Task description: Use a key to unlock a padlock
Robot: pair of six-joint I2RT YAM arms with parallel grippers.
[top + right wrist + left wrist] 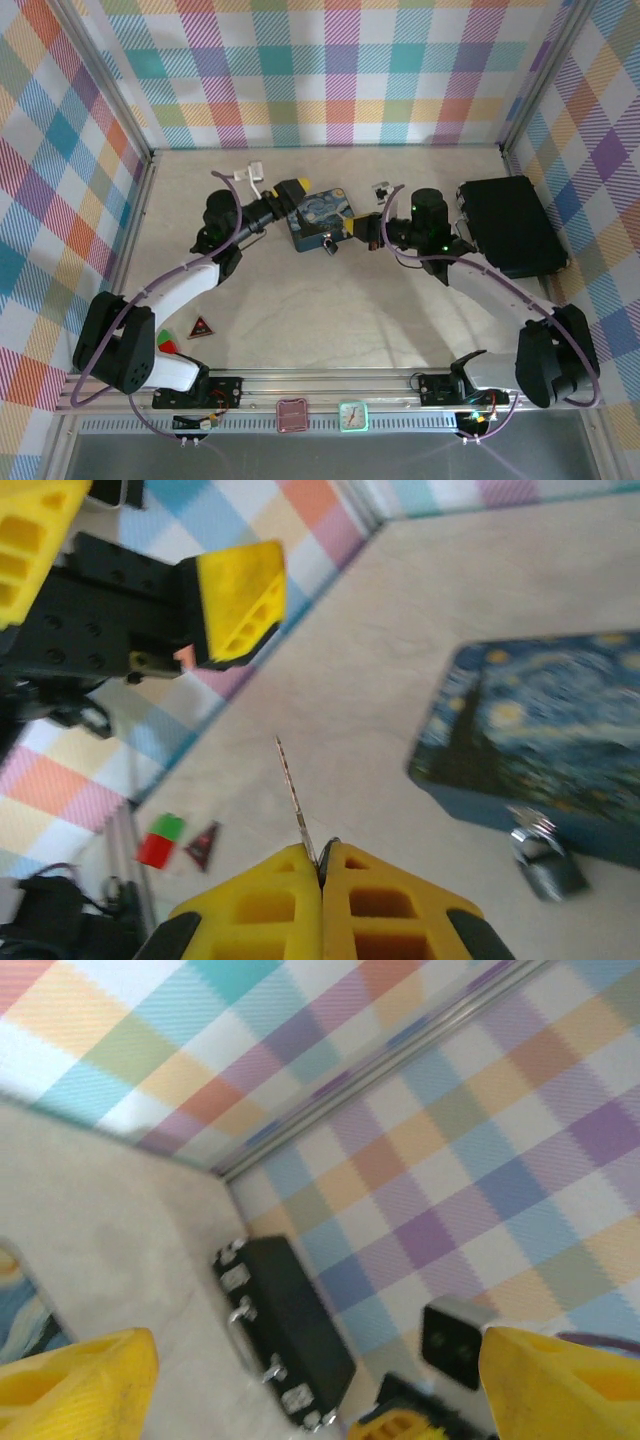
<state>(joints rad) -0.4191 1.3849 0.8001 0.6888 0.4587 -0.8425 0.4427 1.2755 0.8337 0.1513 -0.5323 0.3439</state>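
The right gripper is pinching the key. The left gripper is gaping wide. The padlock is lying beside the tin's near side.

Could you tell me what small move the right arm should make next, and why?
Probably swing the right gripper toward the small grey metal padlock: its jaws are shut on the thin pale metal key, whose tip points away from the padlock lying beside the blue starry-night tin.

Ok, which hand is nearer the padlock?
Right. The right hand, shut on the key, sits just right of the padlock at the tin's near edge. The left hand, open, is at the tin's far left corner.
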